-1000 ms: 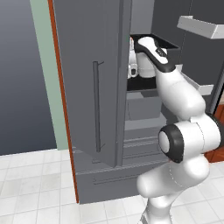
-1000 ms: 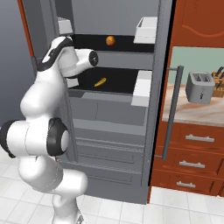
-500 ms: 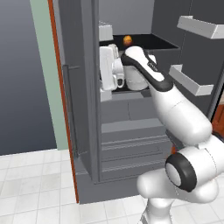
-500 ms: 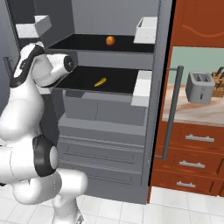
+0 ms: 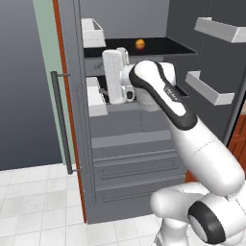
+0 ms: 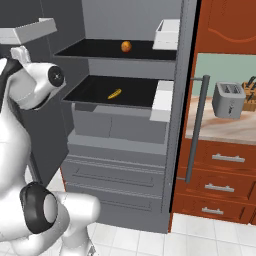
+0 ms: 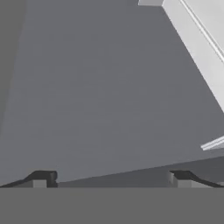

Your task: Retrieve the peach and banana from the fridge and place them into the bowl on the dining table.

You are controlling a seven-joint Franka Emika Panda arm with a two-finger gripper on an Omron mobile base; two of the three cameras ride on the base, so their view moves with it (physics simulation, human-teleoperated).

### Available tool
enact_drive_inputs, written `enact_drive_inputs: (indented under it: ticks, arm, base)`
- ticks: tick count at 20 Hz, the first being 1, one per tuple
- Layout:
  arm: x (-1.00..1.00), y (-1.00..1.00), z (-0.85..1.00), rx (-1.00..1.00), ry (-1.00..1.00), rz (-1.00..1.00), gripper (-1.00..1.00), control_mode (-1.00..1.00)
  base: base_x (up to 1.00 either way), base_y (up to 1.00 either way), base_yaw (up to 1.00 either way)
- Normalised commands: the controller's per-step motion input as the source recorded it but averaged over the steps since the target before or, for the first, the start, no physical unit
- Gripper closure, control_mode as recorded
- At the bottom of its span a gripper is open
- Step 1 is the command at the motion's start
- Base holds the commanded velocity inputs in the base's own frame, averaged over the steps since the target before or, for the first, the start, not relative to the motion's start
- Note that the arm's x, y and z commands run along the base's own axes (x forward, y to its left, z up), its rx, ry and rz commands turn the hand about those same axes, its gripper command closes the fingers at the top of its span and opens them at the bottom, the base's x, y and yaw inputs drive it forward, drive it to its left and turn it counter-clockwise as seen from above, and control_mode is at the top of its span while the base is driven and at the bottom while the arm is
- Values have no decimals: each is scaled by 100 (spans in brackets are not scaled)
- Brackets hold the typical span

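Fridge (image 6: 125,165) open — peach (image 6: 126,46) upper shelf, banana (image 6: 114,93) shelf below; gripper (image 7: 112,179) jaws spread wide — holding nothing.

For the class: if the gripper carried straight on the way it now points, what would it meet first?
Probably a plain grey fridge panel: the open gripper faces it with nothing between. How far off it is cannot be judged.

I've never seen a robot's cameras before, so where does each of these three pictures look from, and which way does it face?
Left base view: behind the arm's left, facing the open matte-grey fridge; the white arm crosses it.
Right base view: behind its right, facing the dark shelves with the curved yellow banana; the arm fills the left.
Hand view: on the hand, facing grey fridge panels; the open gripper shows.
Both base views share the round orange-red peach.
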Motion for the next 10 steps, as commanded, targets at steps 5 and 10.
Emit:
enact_drive_inputs:
  ticks: [5, 10]
  arm:
    - [-47, -85, 2, -20, 3, -16, -100, -100]
    - [-27, -94, 0, -36, 4, -5, -100, -100]
  base:
    - [0, 0, 0]
    - [0, 0, 0]
